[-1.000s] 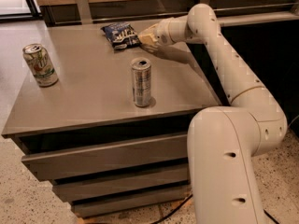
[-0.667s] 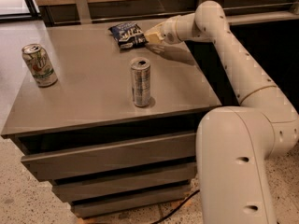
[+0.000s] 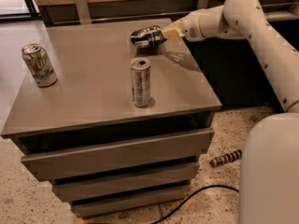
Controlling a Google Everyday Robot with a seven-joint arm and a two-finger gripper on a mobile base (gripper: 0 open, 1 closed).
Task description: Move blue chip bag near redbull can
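From where I stand, the white arm point(image 3: 261, 41) reaches in from the right over the far side of the grey drawer cabinet point(image 3: 93, 101). Its pale two-finger gripper point(image 3: 164, 33) is pinched on the right end of the small crinkled dark blue chip bag point(image 3: 145, 36). The bag sticks out leftward from the fingers, near the top's back edge. The tall slim silver-and-blue redbull can point(image 3: 140, 82) stands upright nearer the front, apart from the bag. A shorter green-and-white soda can point(image 3: 39, 65) stands well off to the left.
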